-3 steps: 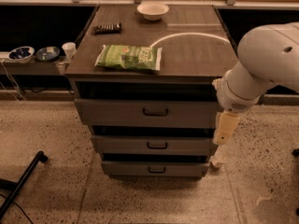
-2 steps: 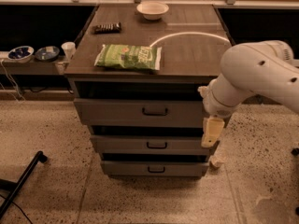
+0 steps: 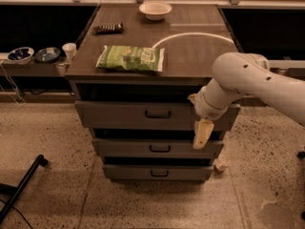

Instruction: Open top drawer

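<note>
The top drawer (image 3: 119, 116) is the tallest and widest of three grey fronts under the brown counter, with a small dark loop handle (image 3: 157, 114) at its middle. A dark gap shows above its front. My gripper (image 3: 202, 133) hangs down from the white arm (image 3: 248, 80) in front of the right end of the top drawer. It is to the right of the handle and apart from it, with its cream tip down at the level of the middle drawer (image 3: 143, 148). The bottom drawer (image 3: 143, 172) sits below.
On the counter lie a green snack bag (image 3: 131, 58), a white bowl (image 3: 155, 10) and a dark flat object (image 3: 109, 28). Two bowls (image 3: 21, 54) and a cup (image 3: 69, 50) stand on a low shelf at left. A black leg (image 3: 21, 187) lies on the floor at left.
My arm and gripper have swung left, from beside the cabinet's right edge to in front of the right end of the top drawer. The drawers have not moved.
</note>
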Available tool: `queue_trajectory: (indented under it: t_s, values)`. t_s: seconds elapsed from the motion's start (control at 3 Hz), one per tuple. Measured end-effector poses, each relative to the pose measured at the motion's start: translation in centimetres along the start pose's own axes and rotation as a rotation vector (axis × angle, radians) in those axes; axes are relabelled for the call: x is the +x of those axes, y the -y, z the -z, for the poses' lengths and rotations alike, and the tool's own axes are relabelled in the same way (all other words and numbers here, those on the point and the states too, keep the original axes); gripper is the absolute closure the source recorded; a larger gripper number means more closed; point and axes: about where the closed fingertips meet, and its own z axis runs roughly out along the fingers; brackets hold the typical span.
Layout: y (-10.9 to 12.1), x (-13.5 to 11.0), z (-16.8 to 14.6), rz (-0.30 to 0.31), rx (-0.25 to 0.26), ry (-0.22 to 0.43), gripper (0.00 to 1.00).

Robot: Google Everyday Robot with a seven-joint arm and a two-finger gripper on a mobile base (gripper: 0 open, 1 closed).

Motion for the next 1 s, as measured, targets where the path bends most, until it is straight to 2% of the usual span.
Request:
queue_trajectory:
  t_s: [0.33,0.67,1.0]
  values:
    - [2.1,0.5,-1.9,-0.032,-0.048,0.036,0.0]
    - [3.8,1.2,-2.7,-0.076,-0.058,0.05,0.08]
    - [4.5,1.5,-2.5,-0.094,-0.059,0.053,0.12]
